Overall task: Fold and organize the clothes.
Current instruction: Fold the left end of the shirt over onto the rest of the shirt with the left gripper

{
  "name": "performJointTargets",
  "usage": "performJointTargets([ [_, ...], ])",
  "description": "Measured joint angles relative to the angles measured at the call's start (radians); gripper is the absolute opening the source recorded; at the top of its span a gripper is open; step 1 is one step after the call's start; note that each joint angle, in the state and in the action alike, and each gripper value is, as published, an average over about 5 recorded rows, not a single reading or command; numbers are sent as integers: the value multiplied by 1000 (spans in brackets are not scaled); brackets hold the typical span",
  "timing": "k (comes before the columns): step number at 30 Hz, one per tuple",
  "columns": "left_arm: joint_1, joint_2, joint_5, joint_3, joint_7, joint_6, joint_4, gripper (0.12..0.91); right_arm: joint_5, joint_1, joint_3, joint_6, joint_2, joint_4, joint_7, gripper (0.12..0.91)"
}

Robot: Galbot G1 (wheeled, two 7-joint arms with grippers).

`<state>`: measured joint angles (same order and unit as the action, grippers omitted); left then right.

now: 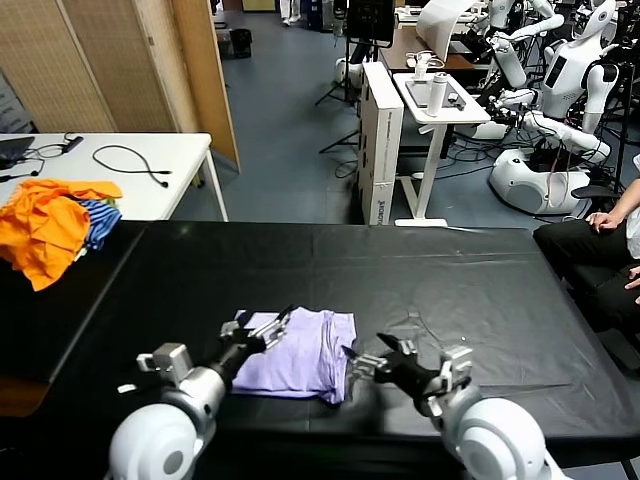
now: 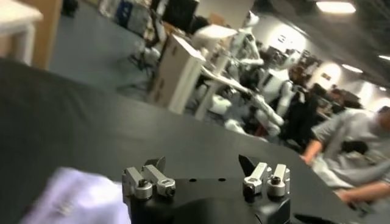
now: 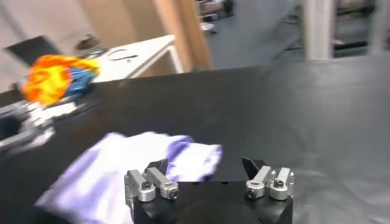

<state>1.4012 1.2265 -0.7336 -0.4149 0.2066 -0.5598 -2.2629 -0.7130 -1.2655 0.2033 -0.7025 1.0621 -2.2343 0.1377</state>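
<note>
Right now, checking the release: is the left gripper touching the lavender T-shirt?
Cannot tell. In the head view the open left gripper overlaps the lavender T-shirt; no view shows contact or gap plainly.

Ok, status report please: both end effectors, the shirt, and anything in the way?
Left end effector open, at shirt's left edge. Right end effector open, at its right edge. Lavender shirt folded on black table. Nothing in the way.

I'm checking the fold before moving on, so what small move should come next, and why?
Probably close the right hand on the right edge of the lavender T-shirt to tidy the fold. It lies folded in a compact bundle on the black table, and the left hand and right hand sit open at its two sides, holding nothing.
</note>
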Motion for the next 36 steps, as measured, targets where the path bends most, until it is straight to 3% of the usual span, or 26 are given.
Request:
performJointTargets([
  [6,19,5,44,-12,-10,9,12,907,29,51,-72,17,29,65,12,907],
  [14,31,6,60,-21,-8,16,26,907,45,95,-105,31,88,157,11,882],
  [18,35,8,62,-22,-7,17,26,907,58,105,-113,41,113,188,4,741],
  [23,41,10,71,-23,-7,18,28,907,75,98,-110,46,121,194,-4,452],
  [26,45,10,76,-25,-7,21,28,907,75,84,-101,36,117,180,7,265],
  [28,46,11,79,-26,-6,23,29,907,77,69,-92,24,113,168,18,181],
  [36,39,15,99,-27,-13,41,51,907,84,-1,-40,8,113,152,25,154],
])
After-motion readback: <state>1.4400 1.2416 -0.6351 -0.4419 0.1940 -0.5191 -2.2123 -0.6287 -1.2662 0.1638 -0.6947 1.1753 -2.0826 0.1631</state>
